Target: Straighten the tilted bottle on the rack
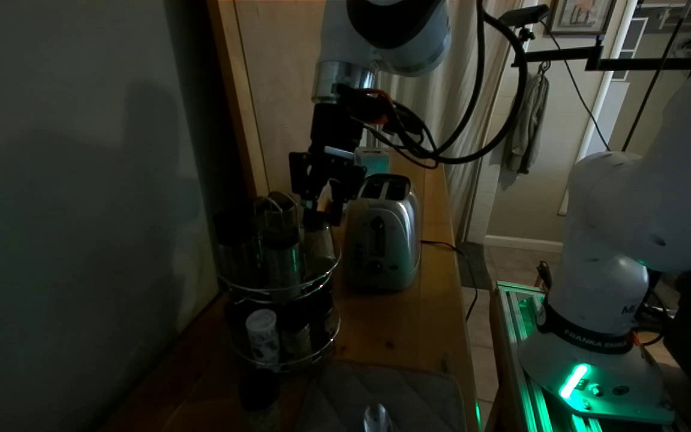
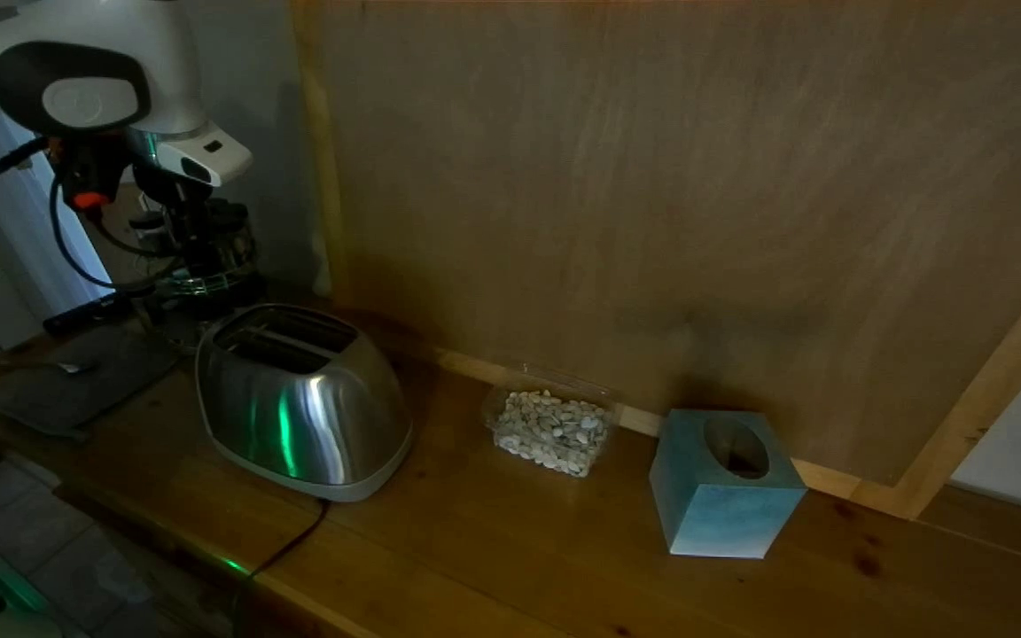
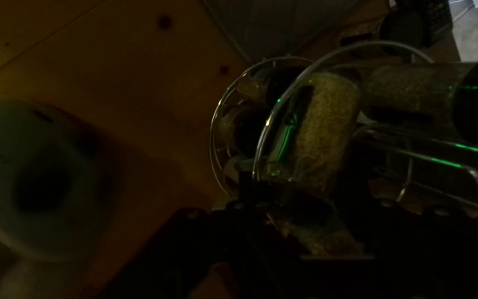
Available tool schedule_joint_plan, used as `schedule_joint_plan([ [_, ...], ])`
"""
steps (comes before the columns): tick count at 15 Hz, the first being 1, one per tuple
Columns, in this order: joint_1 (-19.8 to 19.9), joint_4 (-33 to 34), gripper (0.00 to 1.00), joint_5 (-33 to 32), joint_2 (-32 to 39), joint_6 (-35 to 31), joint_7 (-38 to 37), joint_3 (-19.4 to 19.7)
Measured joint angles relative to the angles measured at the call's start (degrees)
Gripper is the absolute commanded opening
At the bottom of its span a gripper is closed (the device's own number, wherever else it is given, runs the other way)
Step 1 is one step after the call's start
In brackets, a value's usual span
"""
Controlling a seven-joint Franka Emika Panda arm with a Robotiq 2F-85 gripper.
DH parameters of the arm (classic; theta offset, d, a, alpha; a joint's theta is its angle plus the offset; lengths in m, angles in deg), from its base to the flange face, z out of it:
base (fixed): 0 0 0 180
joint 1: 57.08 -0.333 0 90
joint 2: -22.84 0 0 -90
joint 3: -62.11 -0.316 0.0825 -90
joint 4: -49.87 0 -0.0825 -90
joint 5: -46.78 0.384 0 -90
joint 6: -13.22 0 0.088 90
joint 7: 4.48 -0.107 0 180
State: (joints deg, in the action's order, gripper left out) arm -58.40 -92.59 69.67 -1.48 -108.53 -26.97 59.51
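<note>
Hanging at the top of the wire rack (image 1: 261,291), the pincer (image 1: 323,215) points downward in an exterior view, with its fingertips at the dark cap of the tilted bottle (image 1: 321,245). Its 2 fingers stand partly apart, and a small gap shows between them. Whether they press on the cap or are only near it, I cannot tell, because this part is very dark, also in the wrist view. The bottle is on the upper of the 2 tiers, at the side of the rack which is toward the toaster (image 1: 383,240). In the wrist view its clear body, filled with pale grains, leans at a strong angle to the neighbour bottle (image 3: 413,93), and the round rim of the rack passes along it. On the lower tier stands a white-lidded bottle (image 1: 263,337), among darker bottles (image 1: 296,342). The rack and the toaster stand on the wooden desk (image 1: 381,330), near each other but apart. Near the rack lies a grey mat (image 1: 411,393), which has a spoon (image 1: 377,418) on it. Farther along the desk, in an exterior view, there are white pebbles (image 2: 555,430) in a clear box (image 2: 574,386), and beside them, a little apart, a blue box (image 2: 728,518) with an oval opening
</note>
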Motion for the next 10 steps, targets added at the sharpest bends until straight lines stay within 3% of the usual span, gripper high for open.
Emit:
schedule_joint_plan([
  [10, -0.1, -0.2, 0.27, -0.7, -3.1, -0.8, 2.0, -1.3],
])
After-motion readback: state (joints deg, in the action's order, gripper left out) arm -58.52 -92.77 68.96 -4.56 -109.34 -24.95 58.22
